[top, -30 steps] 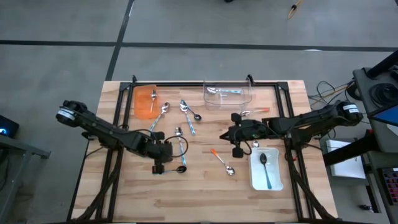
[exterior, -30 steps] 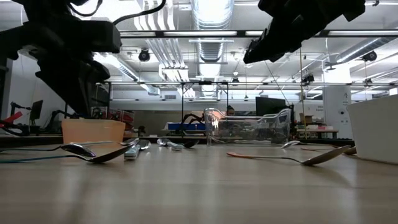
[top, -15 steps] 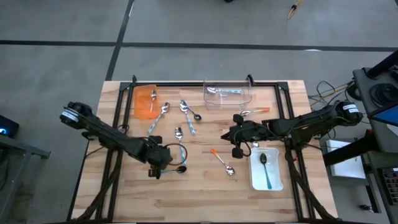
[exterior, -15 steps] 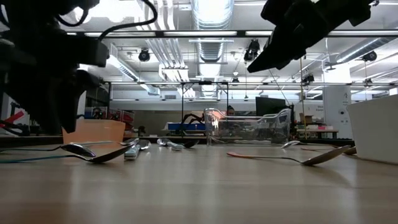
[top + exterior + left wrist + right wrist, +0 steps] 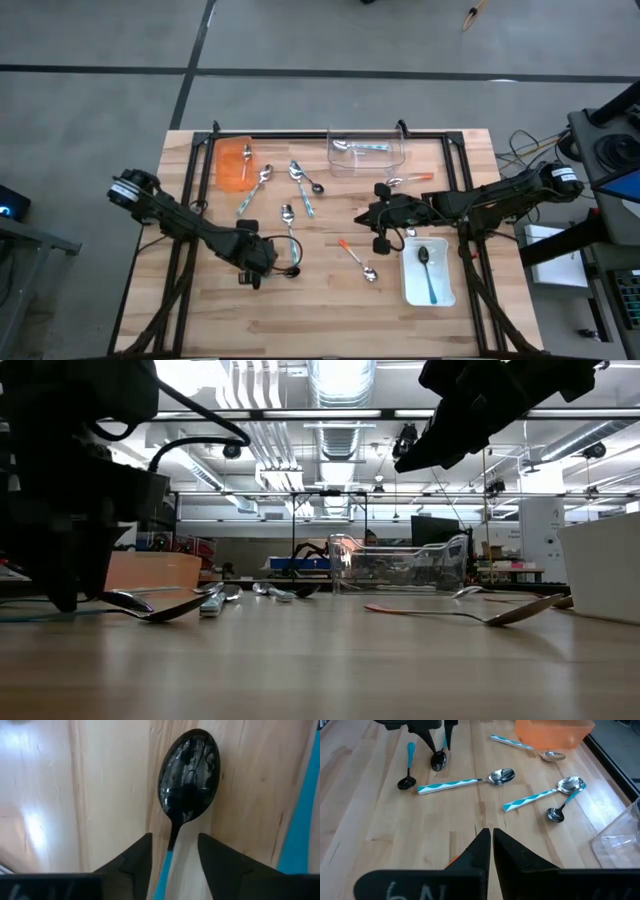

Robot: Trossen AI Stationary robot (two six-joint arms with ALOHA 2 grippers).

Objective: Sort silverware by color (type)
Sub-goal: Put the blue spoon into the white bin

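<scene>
The left gripper (image 5: 172, 854) is standing down at the tabletop (image 5: 320, 310) with its two dark fingers (image 5: 131, 856) parted narrowly, holding nothing. A teal-handled spoon (image 5: 187, 777) is lying flat on the wood directly before it: the bowl is dark, glossy and oval, reflecting the ceiling, and the thin teal handle is running back from the bowl into the gap between the fingers, with bare wood showing on each side, so the fingers are straddling the handle without visibly touching it. In the high view this spoon (image 5: 291, 270) is lying near the front of the table, just beside the left gripper (image 5: 262, 262) and well apart from the orange tray (image 5: 233, 164), which is sitting at the far left corner. A second teal handle (image 5: 300, 815) is lying just beside the same bowl. The right gripper (image 5: 491, 845) is hovering between the clear tray (image 5: 368, 155) and the white tray (image 5: 428, 290), its fingers pressed together and empty.
</scene>
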